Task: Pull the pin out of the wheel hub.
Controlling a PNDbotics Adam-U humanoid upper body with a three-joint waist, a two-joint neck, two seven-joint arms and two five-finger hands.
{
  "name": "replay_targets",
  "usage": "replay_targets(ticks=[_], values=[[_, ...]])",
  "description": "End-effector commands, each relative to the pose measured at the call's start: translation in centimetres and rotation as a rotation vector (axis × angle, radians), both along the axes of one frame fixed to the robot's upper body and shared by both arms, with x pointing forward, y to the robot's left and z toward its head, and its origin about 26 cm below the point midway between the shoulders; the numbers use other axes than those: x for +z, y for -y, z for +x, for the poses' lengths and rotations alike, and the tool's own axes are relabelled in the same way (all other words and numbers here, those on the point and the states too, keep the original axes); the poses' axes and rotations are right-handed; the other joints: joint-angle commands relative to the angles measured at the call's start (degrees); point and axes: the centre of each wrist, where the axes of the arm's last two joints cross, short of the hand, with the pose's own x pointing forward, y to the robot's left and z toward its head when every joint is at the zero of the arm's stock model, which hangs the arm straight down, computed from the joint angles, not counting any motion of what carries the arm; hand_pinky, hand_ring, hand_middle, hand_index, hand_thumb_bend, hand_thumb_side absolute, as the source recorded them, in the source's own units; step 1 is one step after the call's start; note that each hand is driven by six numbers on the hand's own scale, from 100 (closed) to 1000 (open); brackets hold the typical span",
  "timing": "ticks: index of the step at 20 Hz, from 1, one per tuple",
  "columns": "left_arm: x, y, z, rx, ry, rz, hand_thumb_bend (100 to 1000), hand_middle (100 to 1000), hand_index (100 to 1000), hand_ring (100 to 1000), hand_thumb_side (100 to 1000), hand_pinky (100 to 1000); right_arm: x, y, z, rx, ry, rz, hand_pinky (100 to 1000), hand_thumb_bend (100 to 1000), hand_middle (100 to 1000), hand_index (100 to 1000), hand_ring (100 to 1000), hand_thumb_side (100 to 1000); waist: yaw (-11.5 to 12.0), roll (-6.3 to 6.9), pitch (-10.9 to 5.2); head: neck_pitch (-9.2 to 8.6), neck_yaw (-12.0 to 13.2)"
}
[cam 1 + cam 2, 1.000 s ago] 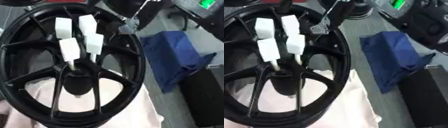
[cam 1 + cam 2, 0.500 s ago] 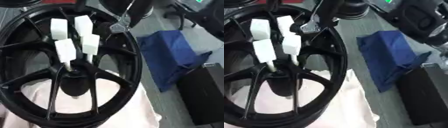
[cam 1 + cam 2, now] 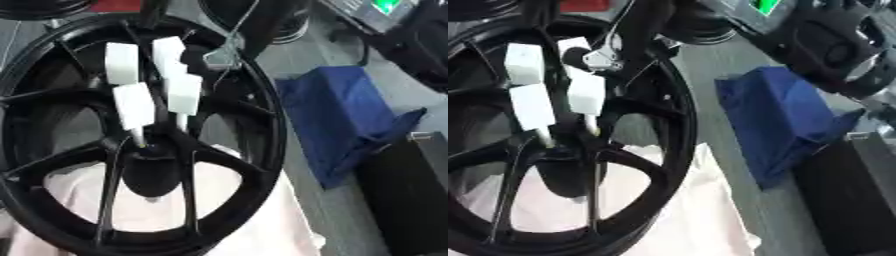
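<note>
over the wheel hub (image 3: 150, 150), black fingers (image 3: 134, 104) close to the white blocks

Grey floor (image 3: 350, 55). Black wheel (image 3: 262, 145) lies at left, over pale pink cloth (image 3: 262, 225) at near left. Blue cloth (image 3: 341, 120) crumpled right of wheel. Black box (image 3: 411, 200) at near right, just beside blue cloth.

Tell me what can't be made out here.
- Pin: hidden in both views behind the white blocks at the hub of the black spoked metal wheel.
- Hand's grip: blurred in both views.
- Black box: cut off by the right and bottom edges in the left eye view.
</note>
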Motion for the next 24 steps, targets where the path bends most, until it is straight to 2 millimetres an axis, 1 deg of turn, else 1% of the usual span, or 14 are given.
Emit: replay_targets(ticks=[1, 7, 14, 19, 24], values=[[0.8, 0.0, -0.2, -0.011, 0.028, 0.012, 377, 643, 787, 601, 682, 797, 0.5, 0.3, 0.3, -0.044, 0.020, -0.017, 907, 182, 779, 879, 838, 485, 0.09, 0.27, -0.82, -0.29, -0.26], [0.9, 0.1, -0.1, -0.012, 0.033, 0.012, 376, 644, 787, 600, 684, 798, 0.1, 0.8, 1.3, -0.098, 0.012, -0.026, 904, 189, 781, 880, 840, 494, 0.27, -0.05, -0.37, -0.08, -0.28], [0.9, 0.1, -0.1, -0.009, 0.034, 0.013, 374, 645, 787, 600, 687, 799, -0.2, 2.0, 2.7, -0.181, 0.036, -0.004, 900, 193, 780, 879, 839, 486, 0.46, -0.39, 0.04, -0.26, -0.16], [0.9, 0.2, -0.1, -0.012, 0.035, 0.011, 373, 646, 787, 600, 688, 800, -0.4, 2.8, 3.4, -0.201, 0.032, -0.011, 899, 208, 761, 880, 844, 490, 0.56, -0.60, 0.30, -0.45, 0.00], [1.0, 0.3, 0.0, -0.013, 0.040, 0.010, 371, 646, 788, 600, 690, 801, -0.9, 3.7, 4.2, -0.218, 0.013, -0.031, 903, 211, 778, 888, 855, 494, 0.91, -0.75, 0.75, -0.72, -0.07]])
